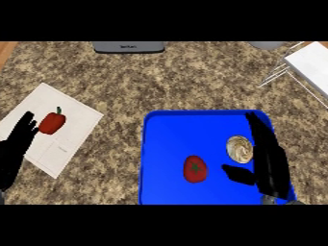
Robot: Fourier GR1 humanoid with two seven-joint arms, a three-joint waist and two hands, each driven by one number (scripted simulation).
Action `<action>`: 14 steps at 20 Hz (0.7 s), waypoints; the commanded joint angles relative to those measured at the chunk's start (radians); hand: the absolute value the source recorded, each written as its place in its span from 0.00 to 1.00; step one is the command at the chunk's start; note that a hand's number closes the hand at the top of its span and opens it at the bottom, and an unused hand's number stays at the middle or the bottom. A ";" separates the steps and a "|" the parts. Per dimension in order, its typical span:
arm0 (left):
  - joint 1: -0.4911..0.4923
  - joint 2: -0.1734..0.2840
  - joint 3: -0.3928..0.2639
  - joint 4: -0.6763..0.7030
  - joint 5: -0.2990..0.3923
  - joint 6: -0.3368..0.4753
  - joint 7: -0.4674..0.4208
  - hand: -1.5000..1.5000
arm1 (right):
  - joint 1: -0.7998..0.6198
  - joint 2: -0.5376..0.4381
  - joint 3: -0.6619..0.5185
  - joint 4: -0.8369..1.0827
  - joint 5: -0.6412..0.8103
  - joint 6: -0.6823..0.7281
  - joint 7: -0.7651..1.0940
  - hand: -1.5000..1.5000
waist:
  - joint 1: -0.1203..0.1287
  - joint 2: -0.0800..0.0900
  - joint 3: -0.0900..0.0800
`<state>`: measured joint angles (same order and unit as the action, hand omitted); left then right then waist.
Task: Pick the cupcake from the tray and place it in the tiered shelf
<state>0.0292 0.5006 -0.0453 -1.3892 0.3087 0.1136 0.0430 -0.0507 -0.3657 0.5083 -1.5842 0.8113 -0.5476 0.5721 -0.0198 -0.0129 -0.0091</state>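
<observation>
The cupcake (pixel 239 148) sat ungrasped on the blue tray (pixel 166 144), the open right hand (pixel 266 158) just beside it, the tiered shelf (pixel 319 72) unreached, while the left hand (pixel 10 151) rested open.

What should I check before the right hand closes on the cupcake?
1. Cupcake on the blue tray: ok, near its right edge.
2. Right hand beside the cupcake: ok, fingers straight along its right side, thumb below it.
3. Right hand gripping: not ok, open, nothing held.
4. Contact between hand and cupcake: cannot tell.
5. Tomato apart from the cupcake: ok, it lies to the left on the tray.
6. Tiered shelf ready to receive: cannot tell, only its white top and wire frame show at upper right.
7. Left hand out of the way: ok, resting open at the left edge.
</observation>
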 commanded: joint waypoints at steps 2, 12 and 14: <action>-0.011 0.006 -0.007 0.001 -0.003 -0.019 0.007 0.50 | -0.055 -0.048 0.069 -0.063 0.097 0.348 0.268 0.00 | 0.014 0.006 0.000; -0.043 -0.038 -0.005 0.036 -0.035 -0.002 -0.005 0.50 | -0.221 0.026 0.135 -0.181 0.073 0.920 0.614 0.00 | 0.018 0.012 0.007; -0.007 -0.004 0.029 -0.044 -0.003 -0.029 0.038 0.50 | -0.224 0.027 0.092 -0.171 0.053 0.942 0.588 0.00 | 0.026 0.011 0.009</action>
<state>0.0126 0.4799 -0.0430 -1.3922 0.2899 0.1042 0.0490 -0.2327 -0.3709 0.6174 -1.7323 0.8773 0.2245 1.0358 0.0030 -0.0025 -0.0027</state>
